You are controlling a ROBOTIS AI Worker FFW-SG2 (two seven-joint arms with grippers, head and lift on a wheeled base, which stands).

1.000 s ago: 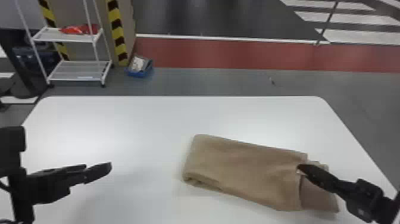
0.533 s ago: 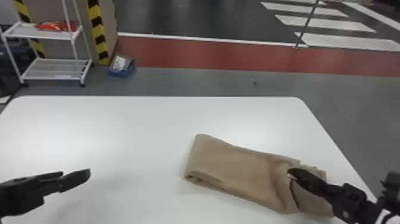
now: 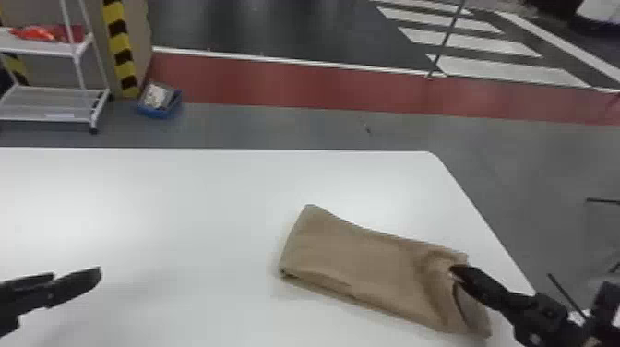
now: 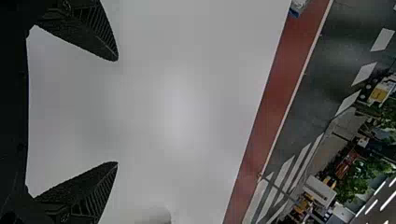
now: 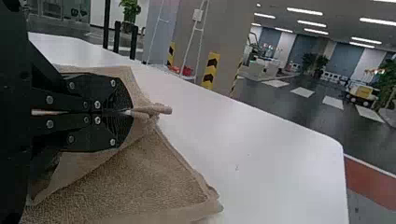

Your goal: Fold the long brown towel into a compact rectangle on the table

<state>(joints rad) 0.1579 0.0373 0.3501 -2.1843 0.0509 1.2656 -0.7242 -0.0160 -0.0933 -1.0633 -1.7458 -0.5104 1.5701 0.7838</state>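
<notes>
The towel [image 3: 369, 263] is a plain sandy brown, dulling to a darker brown in its creases, on a white table [image 3: 184, 207], while the left gripper [image 3: 76, 275] and the right gripper [image 3: 461, 273] are black, with parallel ridges patterning the left one's fingers [image 4: 100, 191]. Behind, a post [image 3: 119, 46] wears yellow and black bands beside a white rack [image 3: 41, 47] with a bright red item [image 3: 34, 33] on it, and a bin [image 3: 159, 112] is blue. The floor runs from grey [image 3: 277, 124] to a brick-red strip [image 3: 286, 85] edged by a white line [image 3: 286, 57], then near-black paving [image 3: 277, 27] striped with white bars [image 3: 507, 69].
</notes>
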